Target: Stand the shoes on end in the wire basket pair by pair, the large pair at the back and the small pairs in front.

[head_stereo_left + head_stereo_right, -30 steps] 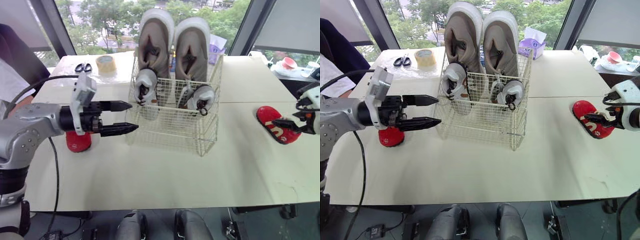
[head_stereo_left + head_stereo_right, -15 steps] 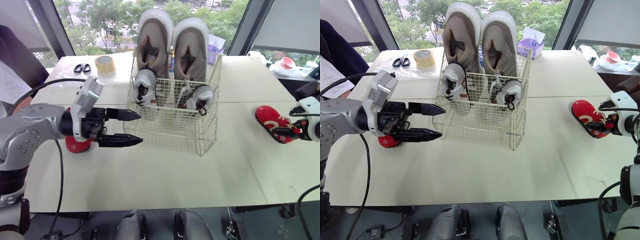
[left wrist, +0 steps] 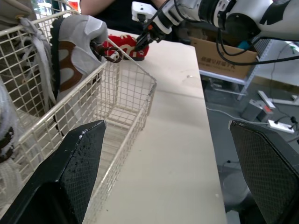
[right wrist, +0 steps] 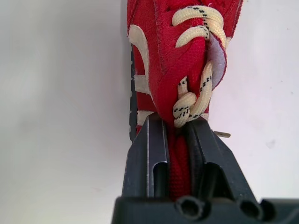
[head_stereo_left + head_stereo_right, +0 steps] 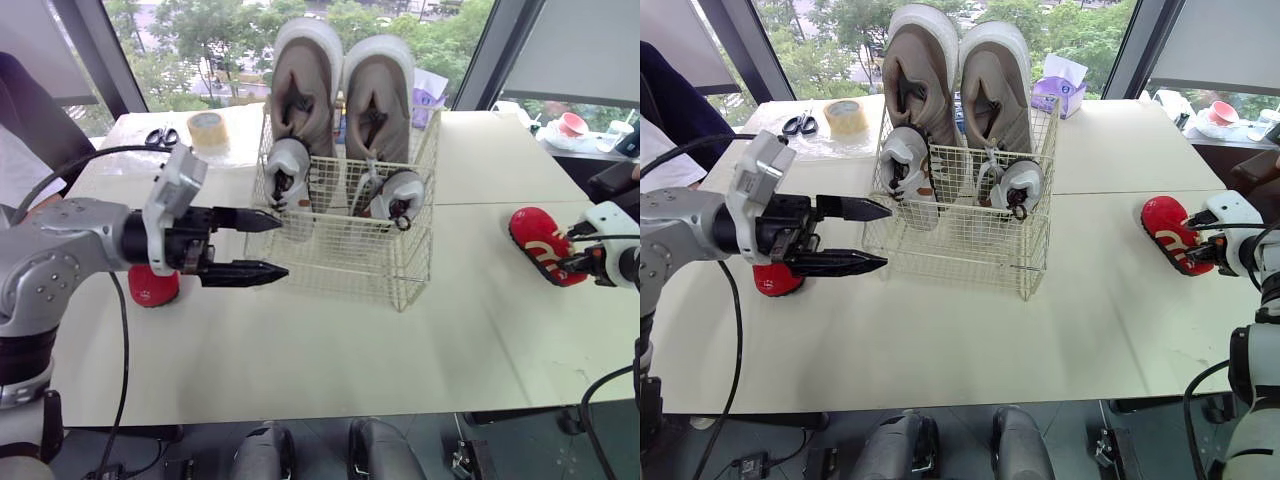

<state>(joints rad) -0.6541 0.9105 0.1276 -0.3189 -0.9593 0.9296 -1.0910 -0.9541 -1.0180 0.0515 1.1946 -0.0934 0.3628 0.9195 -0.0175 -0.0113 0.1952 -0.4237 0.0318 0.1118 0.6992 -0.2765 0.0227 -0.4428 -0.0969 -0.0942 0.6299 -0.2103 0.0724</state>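
Observation:
A white wire basket (image 5: 340,255) stands mid-table. Two large taupe shoes (image 5: 310,85) stand on end at its back, and two small grey shoes (image 5: 291,172) stand in front of them. One small red shoe (image 5: 536,243) lies on the table at the right; my right gripper (image 4: 176,133) is shut on its upper edge by the laces. A second red shoe (image 5: 152,287) lies at the left, partly hidden behind my left arm. My left gripper (image 5: 283,246) is open and empty, hovering just left of the basket's front corner.
A tape roll (image 5: 210,128) and scissors (image 5: 161,135) lie at the back left, and a purple tissue box (image 5: 1064,84) sits behind the basket. A person's sleeve (image 5: 20,160) shows at the far left. The table's right edge is close to the red shoe.
My right gripper has moved in onto the right red shoe and shut on it. My left gripper has drifted slightly right toward the basket, still open.

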